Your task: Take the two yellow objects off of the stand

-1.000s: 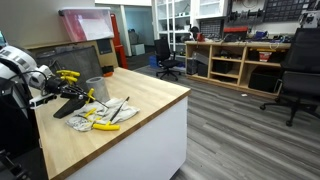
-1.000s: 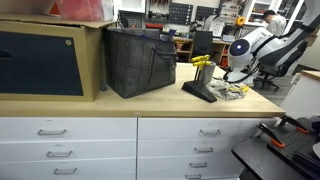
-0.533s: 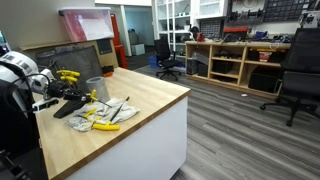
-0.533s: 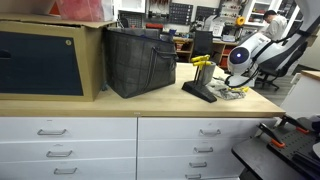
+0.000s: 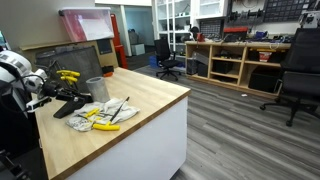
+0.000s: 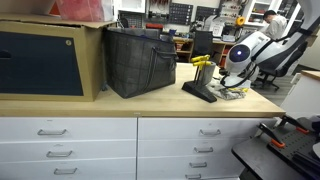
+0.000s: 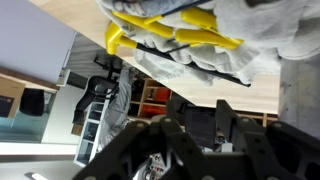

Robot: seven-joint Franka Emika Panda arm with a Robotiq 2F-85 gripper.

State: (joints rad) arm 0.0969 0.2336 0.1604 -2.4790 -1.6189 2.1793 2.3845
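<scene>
The dark stand (image 5: 72, 104) stands on the wooden table (image 5: 140, 100); it also shows in an exterior view (image 6: 200, 90). The yellow objects (image 5: 68, 74) hang at its top, also seen in an exterior view (image 6: 202, 61); I cannot separate the two. My gripper (image 5: 50, 90) hovers close beside the stand, low over the table, and shows in an exterior view (image 6: 228, 80). In the wrist view my gripper (image 7: 203, 125) has its fingers apart with nothing between them. The stand and the yellow objects are out of the wrist view.
A small grey metal cup (image 5: 96, 88) stands next to the stand. A white cloth (image 5: 110, 110) holds longer yellow-handled tools (image 7: 190, 40). A dark bag (image 6: 140, 62) and a box (image 6: 45, 60) stand further along the counter. The table edge (image 5: 150, 118) is near.
My arm has moved a little closer to the stand. The yellow objects stay on the stand.
</scene>
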